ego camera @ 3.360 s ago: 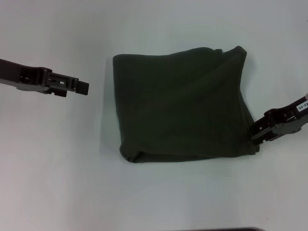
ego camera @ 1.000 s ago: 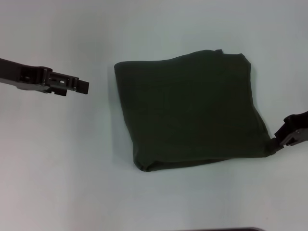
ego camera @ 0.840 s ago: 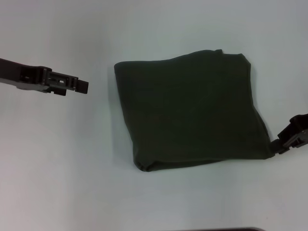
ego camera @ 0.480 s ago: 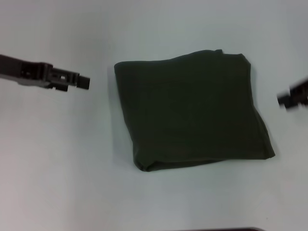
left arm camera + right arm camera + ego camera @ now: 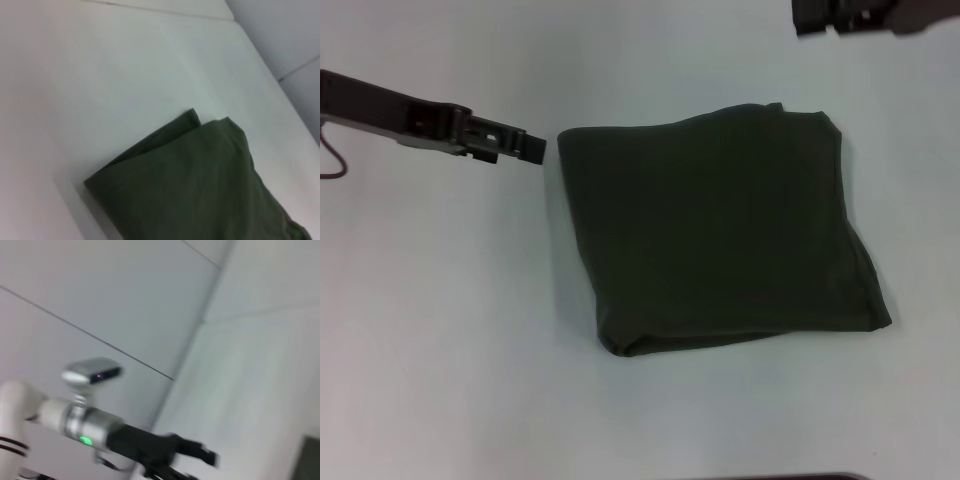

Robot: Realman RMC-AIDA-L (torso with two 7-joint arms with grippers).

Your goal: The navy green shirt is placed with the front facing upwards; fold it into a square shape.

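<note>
The navy green shirt (image 5: 720,230) lies folded into a rough square on the white table, plain side up, with no lettering showing. Its near left corner bulges slightly. My left gripper (image 5: 533,148) hovers just left of the shirt's far left corner, a small gap away. That corner of the shirt (image 5: 200,185) fills the lower right part of the left wrist view. My right gripper (image 5: 802,16) is blurred at the far right, beyond the shirt and apart from it. The right wrist view shows the left arm (image 5: 150,445) far off and a sliver of the shirt (image 5: 307,460).
The white table (image 5: 440,330) stretches bare to the left of the shirt and in front of it. A dark edge (image 5: 770,477) shows at the near rim. Grey wall panels (image 5: 125,300) stand behind the table.
My right gripper has left the shirt's near right corner and swung up to the far right. My left gripper has moved right, up to the shirt's far left corner. The shirt has shifted slightly right and toward the front.
</note>
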